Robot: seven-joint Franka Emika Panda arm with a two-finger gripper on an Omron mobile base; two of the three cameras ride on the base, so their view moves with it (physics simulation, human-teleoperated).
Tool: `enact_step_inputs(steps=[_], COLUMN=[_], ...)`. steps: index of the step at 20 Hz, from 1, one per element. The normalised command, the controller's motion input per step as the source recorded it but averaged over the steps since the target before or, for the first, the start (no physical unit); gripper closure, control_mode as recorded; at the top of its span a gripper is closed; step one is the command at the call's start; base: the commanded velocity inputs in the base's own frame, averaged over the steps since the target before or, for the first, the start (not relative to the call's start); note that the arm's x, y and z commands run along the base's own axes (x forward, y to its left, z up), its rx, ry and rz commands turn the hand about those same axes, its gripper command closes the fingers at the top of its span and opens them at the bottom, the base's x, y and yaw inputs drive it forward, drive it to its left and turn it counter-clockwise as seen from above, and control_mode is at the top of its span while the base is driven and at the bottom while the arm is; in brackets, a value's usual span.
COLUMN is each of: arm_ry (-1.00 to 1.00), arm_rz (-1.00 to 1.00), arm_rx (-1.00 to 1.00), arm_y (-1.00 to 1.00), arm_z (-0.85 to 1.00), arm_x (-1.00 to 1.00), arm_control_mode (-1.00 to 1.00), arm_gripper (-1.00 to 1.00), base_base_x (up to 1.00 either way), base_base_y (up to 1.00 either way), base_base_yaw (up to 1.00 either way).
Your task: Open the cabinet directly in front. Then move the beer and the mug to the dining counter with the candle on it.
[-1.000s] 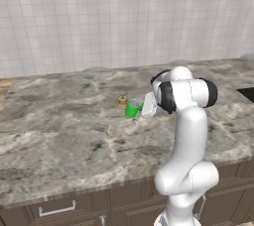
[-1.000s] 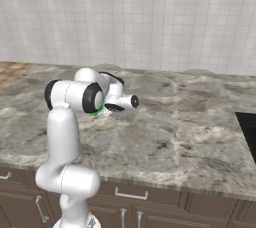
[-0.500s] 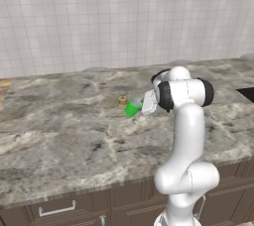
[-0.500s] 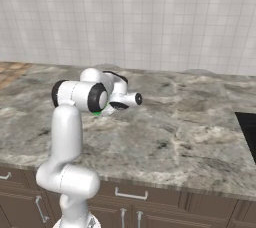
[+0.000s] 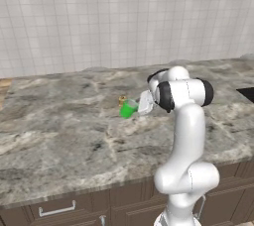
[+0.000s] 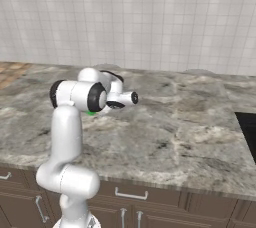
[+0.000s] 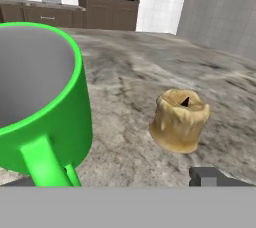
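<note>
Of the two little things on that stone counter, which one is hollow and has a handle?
The bright green cylindrical mug: open grey inside, handle on its side. The stubby yellowish-tan wax candle beside it is solid, with a dark wick.

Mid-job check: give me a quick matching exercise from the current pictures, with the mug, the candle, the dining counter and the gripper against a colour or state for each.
Things:
1. mug
2. candle
3. dining counter
4. gripper

Descriptions:
A. grey-brown marbled stone
B. bright green, tilted to one side
C. jaws open, right beside the mug
D. yellowish-tan stub with a dark wick

Pairs: 1-B, 2-D, 3-A, 4-C
</note>
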Motion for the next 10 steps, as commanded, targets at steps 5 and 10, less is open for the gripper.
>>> enact_step_inputs(steps=[5,10], arm_ry=[0.0,0.0], arm_rz=[0.0,0.0], arm_rx=[-0.01,-0.02], arm_y=[0.12,0.0], arm_z=[0.05,0.23], arm_x=[-0.15,-0.24], arm_control_mode=[-1.0,-1.0], arm_gripper=[-1.0,-1.0], base_base_x=[0.0,0.0], base_base_y=[0.0,0.0], base_base_yaw=[0.0,0.0])
